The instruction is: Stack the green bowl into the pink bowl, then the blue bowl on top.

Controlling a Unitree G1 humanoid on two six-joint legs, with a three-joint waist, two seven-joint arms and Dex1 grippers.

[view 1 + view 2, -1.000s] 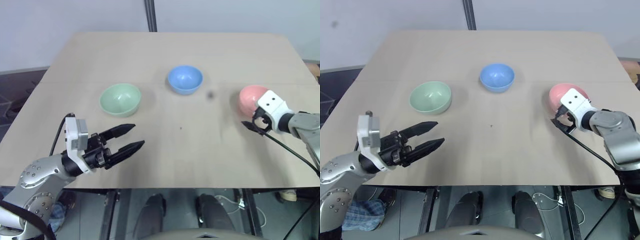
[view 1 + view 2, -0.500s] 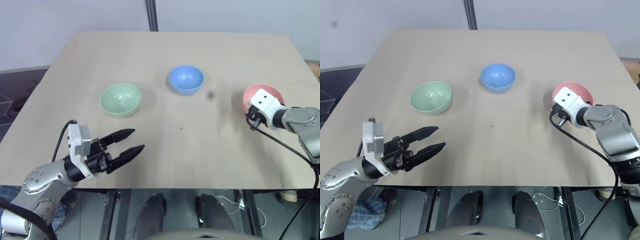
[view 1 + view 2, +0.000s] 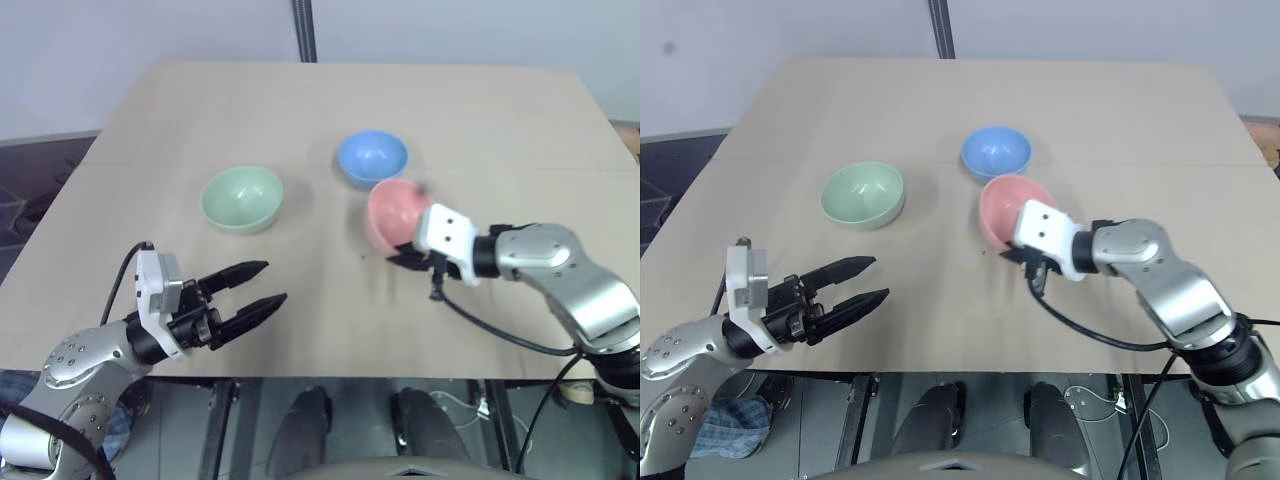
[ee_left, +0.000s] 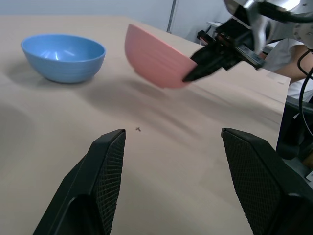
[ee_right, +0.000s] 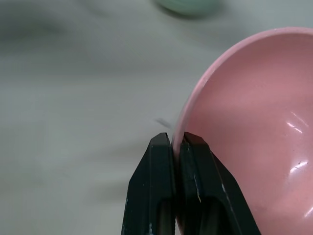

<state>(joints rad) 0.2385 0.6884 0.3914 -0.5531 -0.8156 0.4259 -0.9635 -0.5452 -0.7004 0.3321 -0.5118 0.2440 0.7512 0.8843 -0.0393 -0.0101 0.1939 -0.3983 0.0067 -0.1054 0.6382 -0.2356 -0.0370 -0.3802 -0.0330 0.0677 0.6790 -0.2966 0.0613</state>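
Head views: my right gripper is clamped on the rim of the pink bowl and holds it tilted above the table, near the middle. The blue bowl sits on the table just beyond the held bowl, apart from it. The green bowl rests further toward my left side, well apart from the right jaws. My left gripper hovers over the near edge with its jaws spread wide, nothing between them; the green bowl lies off to the side of its fingers, not touching.

Left wrist view: I see both left fingers wide apart with bare table between them. Beyond the gap, the pink bowl hangs tilted in the right gripper, off the surface. The blue bowl stands upright beside it.

Right wrist view: the two fingers are pinched together on the pink bowl's rim, one inside, one outside. The green bowl is far ahead of the tips, blurred.
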